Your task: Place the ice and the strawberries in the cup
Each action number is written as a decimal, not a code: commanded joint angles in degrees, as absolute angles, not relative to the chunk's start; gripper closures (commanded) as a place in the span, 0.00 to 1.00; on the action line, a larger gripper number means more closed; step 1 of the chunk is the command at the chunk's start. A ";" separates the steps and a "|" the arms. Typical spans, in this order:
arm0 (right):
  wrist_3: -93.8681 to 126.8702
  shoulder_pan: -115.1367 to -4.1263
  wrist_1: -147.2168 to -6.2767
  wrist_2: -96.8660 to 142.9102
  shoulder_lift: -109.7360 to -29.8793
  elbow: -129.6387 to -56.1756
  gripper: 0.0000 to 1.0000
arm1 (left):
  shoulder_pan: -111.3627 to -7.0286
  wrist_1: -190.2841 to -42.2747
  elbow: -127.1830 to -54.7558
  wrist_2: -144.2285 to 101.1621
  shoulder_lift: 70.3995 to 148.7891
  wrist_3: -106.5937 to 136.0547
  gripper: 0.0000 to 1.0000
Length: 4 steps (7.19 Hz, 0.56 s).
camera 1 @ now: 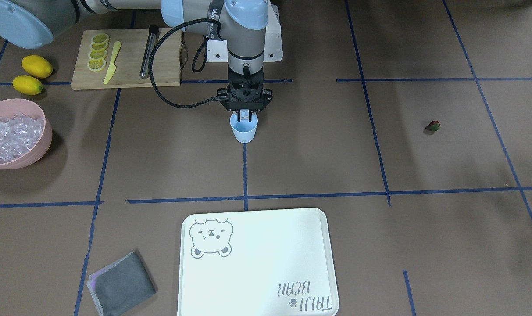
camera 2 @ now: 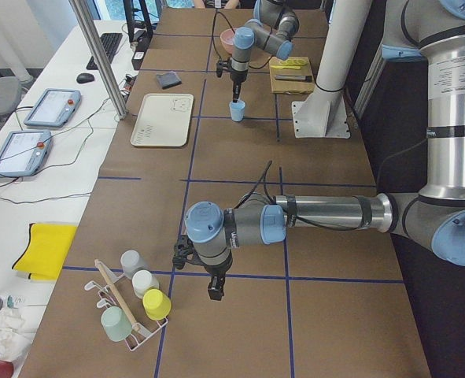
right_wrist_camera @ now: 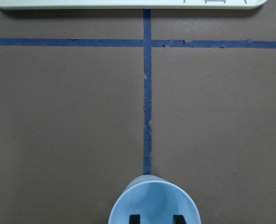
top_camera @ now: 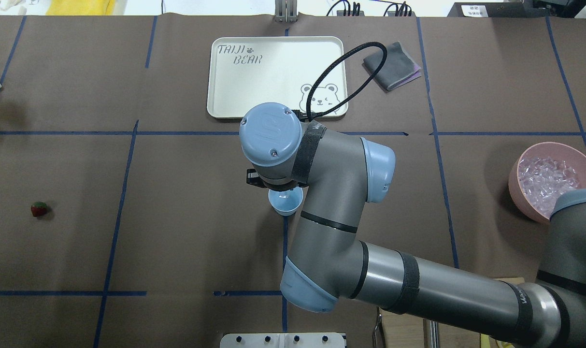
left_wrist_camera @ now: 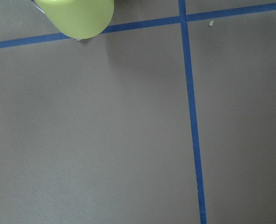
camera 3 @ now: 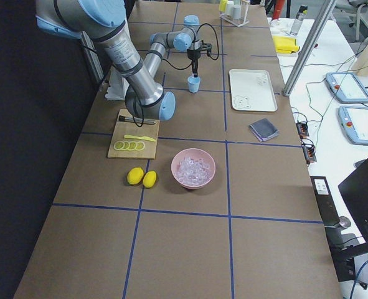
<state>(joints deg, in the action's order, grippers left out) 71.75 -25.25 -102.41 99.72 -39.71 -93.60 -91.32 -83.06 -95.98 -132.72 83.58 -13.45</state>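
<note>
The pale blue cup stands on a blue tape line mid-table. My right gripper hangs straight over its mouth. In the right wrist view its two dark fingertips sit apart inside the rim of the cup, with only blue wall showing between them. The ice fills a pink bowl off to the side. One strawberry lies alone on the paper far from the cup. My left gripper hovers low near a rack of cups; I cannot tell whether it is open or shut.
A white tray and a grey cloth lie beyond the cup. A cutting board carries lemon slices, a yellow knife and a metal rod, with two lemons beside it. A yellow-green cup shows at the left wrist view's top.
</note>
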 commanded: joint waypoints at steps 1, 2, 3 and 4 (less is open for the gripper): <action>71.37 -25.22 -102.39 99.67 -39.99 -93.95 0.00 | -91.32 -83.06 -95.98 -132.71 83.58 -13.45 0.00; 71.11 -25.22 -102.39 99.75 -39.99 -93.96 0.00 | -91.32 -83.06 -95.98 -132.71 83.58 -13.45 0.00; 70.93 -25.22 -102.48 99.84 -39.99 -94.22 0.00 | -91.32 -83.06 -95.98 -132.71 83.58 -13.45 0.00; 70.84 -25.57 -102.48 100.10 -39.90 -94.74 0.00 | -91.32 -83.06 -95.89 -132.71 83.58 -13.45 0.00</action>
